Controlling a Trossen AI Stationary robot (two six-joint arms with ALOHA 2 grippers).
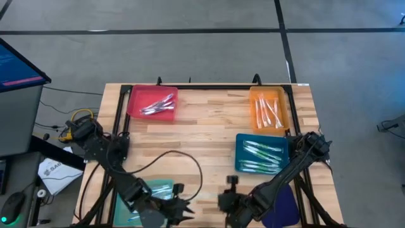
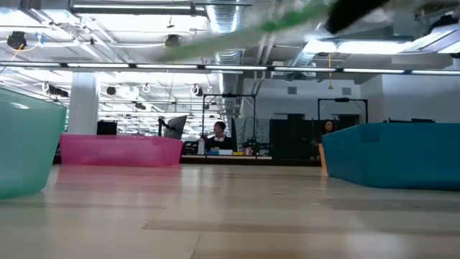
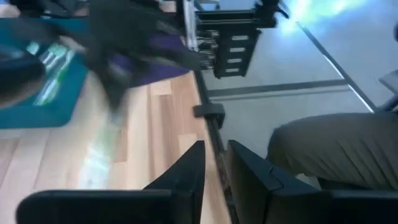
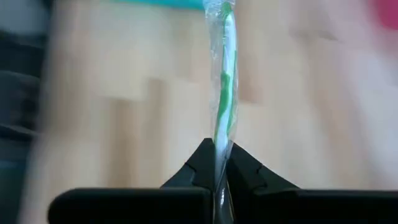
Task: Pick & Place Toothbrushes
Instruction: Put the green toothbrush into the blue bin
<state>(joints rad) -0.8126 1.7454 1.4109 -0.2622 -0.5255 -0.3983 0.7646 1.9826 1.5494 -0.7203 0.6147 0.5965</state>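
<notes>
My right gripper (image 4: 216, 163) is shut on a green and white toothbrush (image 4: 224, 87) in a clear wrapper. It is near the table's near edge (image 1: 226, 201), and in the low view the toothbrush (image 2: 237, 32) shows as a blurred streak high above the table. My left gripper (image 3: 215, 163) is open by a narrow gap and holds nothing. It is near the near edge (image 1: 182, 206), beside a light teal tray (image 1: 155, 188). More toothbrushes lie in the red tray (image 1: 154, 103), the orange tray (image 1: 268, 109) and the blue tray (image 1: 260, 154). My right gripper pinches the toothbrush near one end (image 4: 219, 144) between its two fingers. The toothbrush runs straight out ahead of the fingers, along them. It is lifted clear of the table, as the low view shows.
A purple tray (image 1: 283, 204) lies under my right arm at the near right corner. A black cable (image 1: 190, 161) loops over the table's middle. Bare wood lies between the trays (image 1: 212, 120). A person's trouser leg (image 3: 336, 149) shows beyond the table edge.
</notes>
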